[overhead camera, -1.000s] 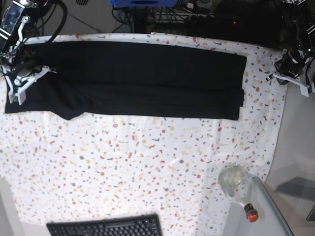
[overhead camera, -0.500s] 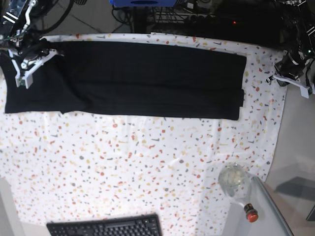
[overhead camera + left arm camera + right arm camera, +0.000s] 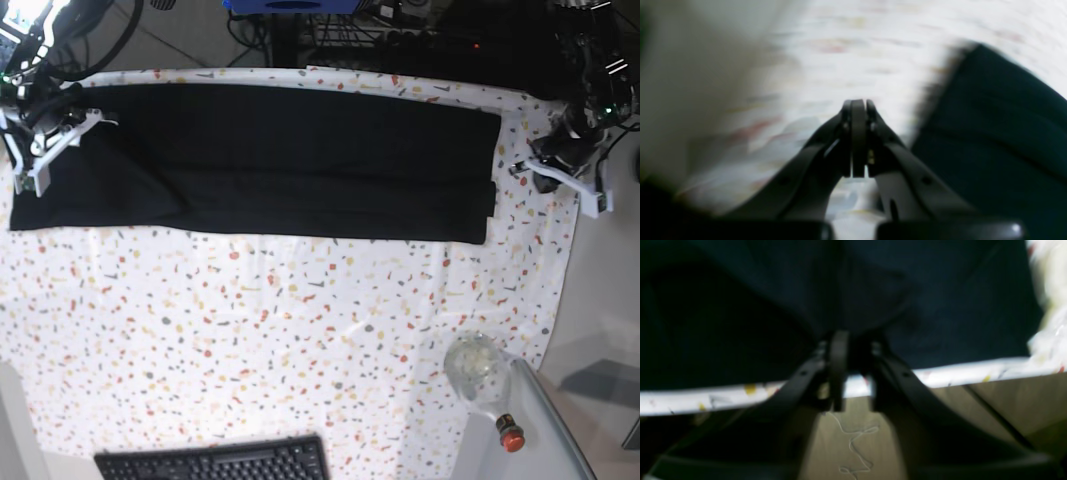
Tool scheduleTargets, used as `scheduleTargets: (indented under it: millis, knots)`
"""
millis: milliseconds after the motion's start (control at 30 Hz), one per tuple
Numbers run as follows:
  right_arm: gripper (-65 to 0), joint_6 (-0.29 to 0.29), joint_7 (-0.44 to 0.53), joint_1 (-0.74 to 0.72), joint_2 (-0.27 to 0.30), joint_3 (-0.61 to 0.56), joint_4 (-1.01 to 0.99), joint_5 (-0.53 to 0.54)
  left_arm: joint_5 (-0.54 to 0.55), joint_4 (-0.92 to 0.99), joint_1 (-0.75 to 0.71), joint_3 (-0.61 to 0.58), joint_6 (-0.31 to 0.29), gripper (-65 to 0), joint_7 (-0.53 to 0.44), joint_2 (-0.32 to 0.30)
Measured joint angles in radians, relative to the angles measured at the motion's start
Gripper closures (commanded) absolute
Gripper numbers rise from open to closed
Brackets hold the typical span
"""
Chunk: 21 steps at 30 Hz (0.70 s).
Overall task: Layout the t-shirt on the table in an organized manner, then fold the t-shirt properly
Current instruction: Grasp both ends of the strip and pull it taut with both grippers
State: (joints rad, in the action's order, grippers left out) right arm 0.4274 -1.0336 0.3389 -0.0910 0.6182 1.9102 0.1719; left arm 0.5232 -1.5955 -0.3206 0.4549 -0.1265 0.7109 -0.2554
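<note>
Base view shows the t-shirt lying as a long black band across the far part of the table, flat on the speckled cloth. The right tool sits over the shirt's end at that view's left; in its wrist view its jaws stand slightly apart above the dark fabric at the table's edge, gripping nothing. The left tool hangs just beside the shirt's other end, over bare cloth, its jaws pressed together and empty. A keyboard lies at the near edge.
</note>
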Motion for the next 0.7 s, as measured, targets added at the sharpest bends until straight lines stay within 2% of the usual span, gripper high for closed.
scheduleTargets:
  millis: [67, 133, 267, 367, 500, 567, 700]
  knots:
    - [-20.7, 0.001, 0.060, -0.018, 0.000, 0.000, -0.016, -0.015, 0.000, -0.003, 0.021, -0.067, -0.002, 0.0, -0.007, 0.021]
    - [-17.0, 0.002, 0.177, -0.063, 0.019, 0.001, -0.101, -0.014, -0.004, 0.010, 0.047, -0.137, 0.006, 0.0, -0.016, 0.040]
    - [0.0, 0.003, 0.323, -0.182, 0.094, -0.005, -0.359, -0.007, -0.008, 0.106, 0.101, -0.304, 0.005, 0.0, -0.121, 0.052]
    - [0.0, 0.000, 0.345, -0.256, 0.165, -0.005, -0.542, -0.018, -0.001, 0.224, 0.145, -0.401, 0.000, 0.0, -0.159, 0.057]
    - [0.0, 0.000, 0.374, -0.340, 0.249, 0.000, -0.734, -0.015, 0.018, 0.334, 0.171, -0.438, -0.018, 0.0, -0.255, 0.048]
    - [0.0, 0.000, 0.454, -0.365, 0.287, 0.000, -0.800, -0.012, 0.021, 0.364, 0.185, -0.438, -0.021, 0.0, -0.278, 0.048]
    - [0.0, 0.009, 0.573, -0.409, 0.359, -0.005, -0.986, 0.011, -0.082, 0.378, 0.183, -0.430, -0.040, 0.0, -0.319, 0.056]
